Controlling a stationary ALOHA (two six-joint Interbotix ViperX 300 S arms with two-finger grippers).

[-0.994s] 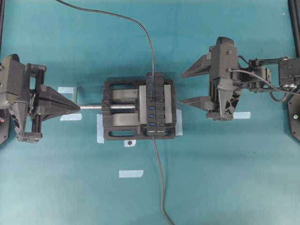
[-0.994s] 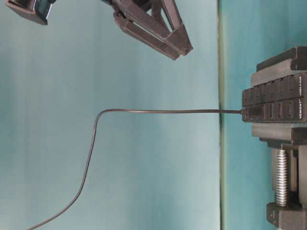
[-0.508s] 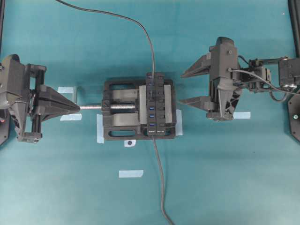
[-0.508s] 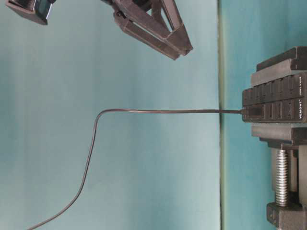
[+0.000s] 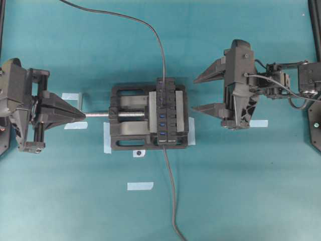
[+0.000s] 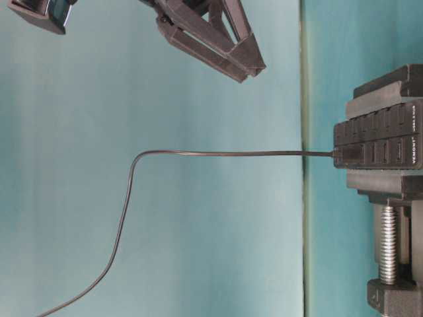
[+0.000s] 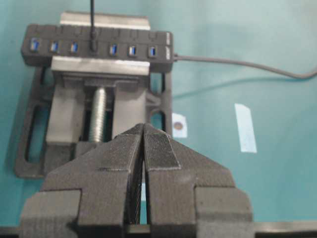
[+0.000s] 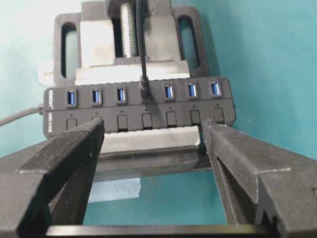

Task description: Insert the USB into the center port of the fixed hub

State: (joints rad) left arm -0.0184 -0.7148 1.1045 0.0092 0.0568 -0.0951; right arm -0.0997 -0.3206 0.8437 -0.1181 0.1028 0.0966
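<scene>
The fixed hub is clamped in a black vise, its row of blue ports facing up. The USB stands plugged into the middle of that row, so the center port is hidden under the plug. Its thin black cable runs off to the far edge. My right gripper is open to the right of the hub, touching nothing; the wrist view shows its fingers spread wide before the hub. My left gripper is shut and empty at the left, its tips pointing at the vise screw.
The black vise with its silver screw sits mid-table on the teal mat. A thicker dark cable leaves the hub's near end. Tape strips lie on the mat, one below the right gripper.
</scene>
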